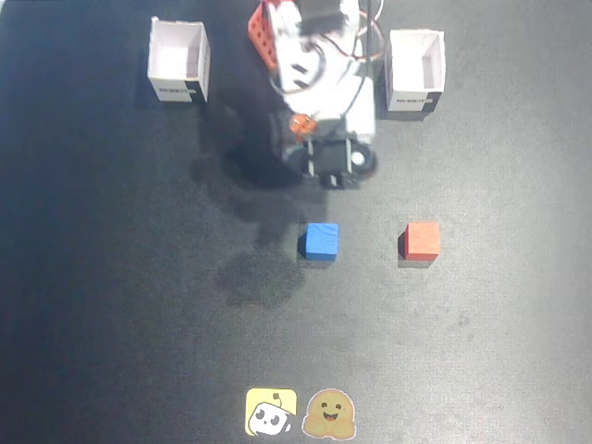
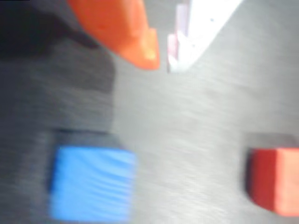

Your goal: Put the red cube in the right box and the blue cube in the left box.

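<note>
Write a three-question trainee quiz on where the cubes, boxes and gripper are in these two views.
1. True or false: in the fixed view, the blue cube already sits inside one of the white boxes.
2. Multiple choice: in the fixed view, the red cube lies (a) left of the blue cube, (b) right of the blue cube, (c) on top of it.
3. Short answer: in the wrist view, what are the fingers of the gripper holding?

Key
1. False: it lies on the black mat, apart from the left white box and the right white box.
2. b.
3. Nothing; both cubes lie below the tips, which stand close together.
</note>
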Tool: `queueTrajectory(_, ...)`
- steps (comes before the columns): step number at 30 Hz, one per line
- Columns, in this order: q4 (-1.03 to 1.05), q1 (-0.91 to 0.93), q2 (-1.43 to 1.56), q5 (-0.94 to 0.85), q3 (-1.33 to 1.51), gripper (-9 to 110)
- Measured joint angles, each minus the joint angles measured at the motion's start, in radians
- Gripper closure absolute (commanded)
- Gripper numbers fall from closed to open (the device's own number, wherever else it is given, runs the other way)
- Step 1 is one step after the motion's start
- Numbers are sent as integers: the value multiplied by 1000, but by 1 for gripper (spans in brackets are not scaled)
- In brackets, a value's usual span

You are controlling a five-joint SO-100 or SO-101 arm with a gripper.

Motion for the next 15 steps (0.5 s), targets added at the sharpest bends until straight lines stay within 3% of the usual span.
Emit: queueTrajectory(15, -153, -94, -382, 114, -187, 94)
